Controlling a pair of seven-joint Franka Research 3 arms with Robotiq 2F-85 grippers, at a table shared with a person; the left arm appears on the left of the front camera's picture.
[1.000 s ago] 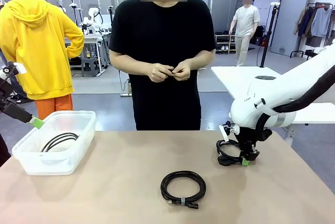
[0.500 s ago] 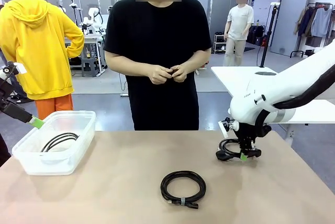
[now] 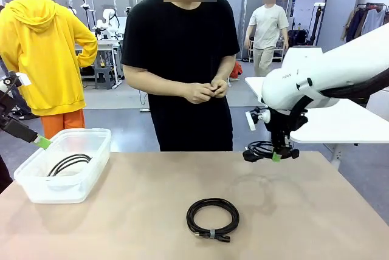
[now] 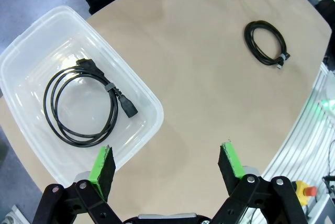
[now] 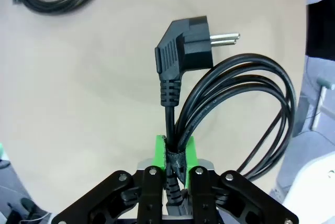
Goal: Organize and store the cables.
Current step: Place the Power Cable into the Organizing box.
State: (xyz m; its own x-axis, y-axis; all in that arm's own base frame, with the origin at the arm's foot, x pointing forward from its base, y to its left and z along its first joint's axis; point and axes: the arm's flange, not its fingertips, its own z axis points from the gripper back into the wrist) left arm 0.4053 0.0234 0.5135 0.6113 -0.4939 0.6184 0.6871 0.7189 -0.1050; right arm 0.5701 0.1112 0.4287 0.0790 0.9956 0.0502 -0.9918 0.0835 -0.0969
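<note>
1. The worktop (image 3: 121,223) carries a clear plastic tub (image 3: 97,157) at the robot's left. A person stands at the far side, with hands (image 3: 206,92) together at the waist, well apart from the cables.
2. The tub holds the stored cable (image 4: 108,87), a flat coil on its floor. I judge there is room for more on top.
3. The loose cable (image 3: 212,234) lies near the middle front of the worktop. It is a round coil bound by a small grey tie, well apart from the tub and both tools.
4. The held cable (image 3: 260,149) hangs in the air above the right part of the worktop, clamped in the right tool (image 5: 175,156). The jaws press together on the gathered strands. The plug (image 5: 183,46) sticks out beyond the fingers and the loops droop to one side.
5. The left tool (image 4: 167,161) hangs near the tub's rim with its jaws wide apart, holding nothing.
6. These cords look light, limp and rubbery, and probably keep their coil only where bound. The best hold is likely at the tie, where all strands gather. A grip on a single strand may let the coil unwind. The hard plug end could swing or catch on the tub's rim.
</note>
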